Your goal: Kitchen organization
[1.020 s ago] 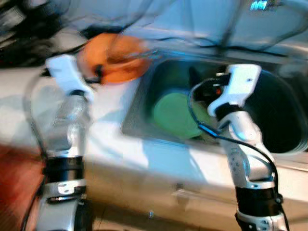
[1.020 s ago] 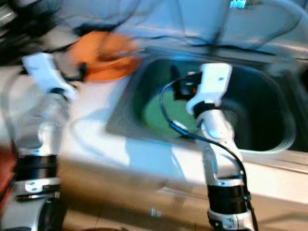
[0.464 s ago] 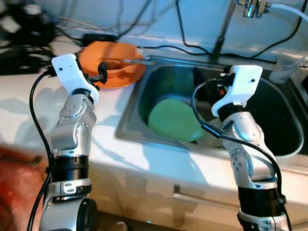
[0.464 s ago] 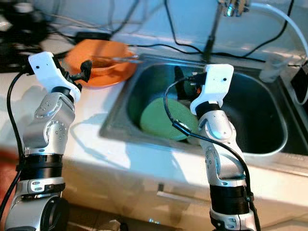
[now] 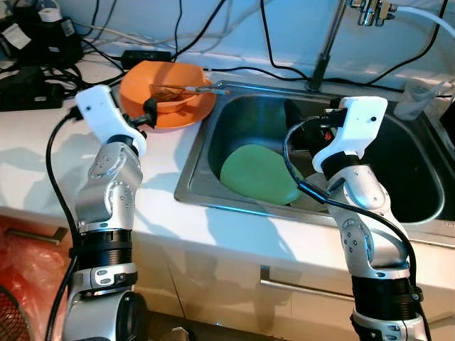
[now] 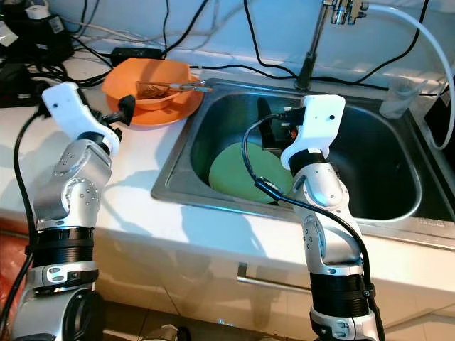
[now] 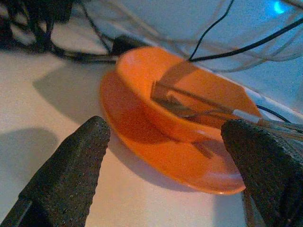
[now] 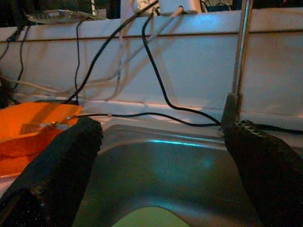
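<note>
Spanning the scene, a white counter carries a steel sink set into it, with a faucet rising at the sink's back edge. A green plate lies tilted in the sink's left half, against its front wall. On the counter just beside the sink's back left corner sits an orange plate with an orange bowl on it, and a utensil lies across the bowl, its handle reaching toward the sink. Black cables crowd the counter's back left corner. A clear cup stands near the sink's back right corner. The left gripper hovers over the counter just before the orange plate, fingers spread wide apart. The right gripper hangs above the sink over the green plate, fingers likewise wide apart, holding nothing.
</note>
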Robot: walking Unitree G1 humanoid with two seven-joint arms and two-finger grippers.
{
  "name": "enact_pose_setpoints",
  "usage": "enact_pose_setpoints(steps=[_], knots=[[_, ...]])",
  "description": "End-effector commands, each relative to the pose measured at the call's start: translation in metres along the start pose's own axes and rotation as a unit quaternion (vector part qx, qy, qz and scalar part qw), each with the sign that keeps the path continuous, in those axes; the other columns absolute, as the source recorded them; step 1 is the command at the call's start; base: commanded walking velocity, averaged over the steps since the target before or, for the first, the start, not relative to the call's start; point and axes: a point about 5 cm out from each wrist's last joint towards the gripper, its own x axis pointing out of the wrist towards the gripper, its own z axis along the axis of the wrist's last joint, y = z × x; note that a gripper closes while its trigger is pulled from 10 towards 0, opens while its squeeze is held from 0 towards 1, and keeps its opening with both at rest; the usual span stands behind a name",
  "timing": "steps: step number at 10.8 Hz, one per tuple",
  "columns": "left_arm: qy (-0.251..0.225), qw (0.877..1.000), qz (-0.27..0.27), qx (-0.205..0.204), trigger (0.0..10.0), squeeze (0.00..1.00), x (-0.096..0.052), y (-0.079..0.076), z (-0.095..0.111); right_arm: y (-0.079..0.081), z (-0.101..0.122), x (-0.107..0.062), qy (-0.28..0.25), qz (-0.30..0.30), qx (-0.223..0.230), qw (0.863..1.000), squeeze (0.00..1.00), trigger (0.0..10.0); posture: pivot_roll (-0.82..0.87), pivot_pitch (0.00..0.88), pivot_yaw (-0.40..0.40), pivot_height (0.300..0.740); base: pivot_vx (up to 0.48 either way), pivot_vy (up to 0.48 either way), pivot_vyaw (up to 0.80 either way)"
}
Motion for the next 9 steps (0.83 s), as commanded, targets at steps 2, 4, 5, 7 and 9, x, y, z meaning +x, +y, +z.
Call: enact_pose_setpoints(steps=[2, 4, 5, 7, 9], knots=[[0.012, 0.999, 0.024, -0.034, 10.0, 0.0, 0.001, 0.004, -0.003, -0.003, 0.003, -0.003, -0.001, -0.004, -0.001, 1.0, 0.0, 10.0, -0.08, 0.101, -0.007, 0.74, 0.0, 0.0, 0.0], [0.013, 0.997, 0.057, -0.059, 10.0, 0.0, 0.001, 0.013, -0.004, -0.005, 0.003, -0.005, 0.0, -0.006, -0.004, 1.0, 0.0, 10.0, -0.09, 0.107, -0.006, 0.74, 0.0, 0.0, 0.0], [0.025, 0.993, 0.078, -0.086, 10.0, 0.0, 0.001, 0.019, -0.009, -0.006, 0.004, -0.007, 0.0, -0.007, -0.006, 1.0, 0.0, 10.0, -0.1, 0.111, -0.003, 0.74, 0.0, 0.0, 0.0], [0.045, 0.987, 0.099, -0.121, 10.0, 0.0, 0.004, 0.025, -0.015, -0.009, 0.004, -0.01, 0.003, -0.013, -0.01, 1.0, 0.0, 10.0, -0.12, 0.118, -0.003, 0.74, 0.0, 0.0, 0.0], [0.071, 0.972, 0.126, -0.184, 10.0, 0.0, 0.01, 0.034, -0.023, -0.011, 0.006, -0.013, 0.006, -0.017, -0.013, 1.0, 0.0, 10.0, -0.13, 0.13, -0.009, 0.74, 0.0, 0.0, 0.0]])
